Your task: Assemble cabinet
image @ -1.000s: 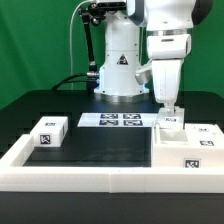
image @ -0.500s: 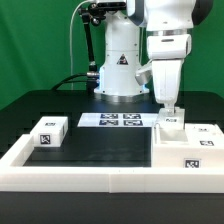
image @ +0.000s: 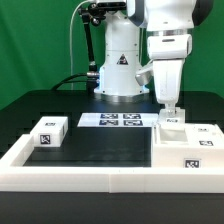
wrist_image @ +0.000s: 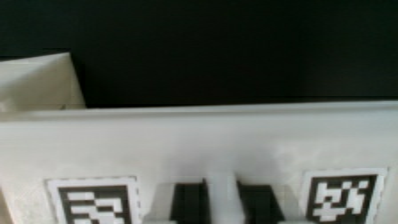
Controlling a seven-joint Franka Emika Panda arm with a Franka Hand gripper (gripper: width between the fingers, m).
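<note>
The cabinet's white box-shaped body (image: 186,150) stands at the exterior view's right, behind the front rail, with tags on its top and front. A small white tagged block (image: 172,121) stands upright on its far left part. My gripper (image: 170,107) reaches straight down onto that block, its fingers close together at the block's top. In the wrist view a white cabinet surface (wrist_image: 196,145) with two tags fills the lower half of the frame. My gripper (wrist_image: 217,200) shows as two dark fingertips (wrist_image: 187,203) pressed on a thin white strip. Another white tagged block (image: 50,132) lies at the left.
The marker board (image: 110,121) lies flat on the black table behind the middle. A low white border rail (image: 90,172) runs along the front and up the left side. The arm's base (image: 120,65) stands behind the board.
</note>
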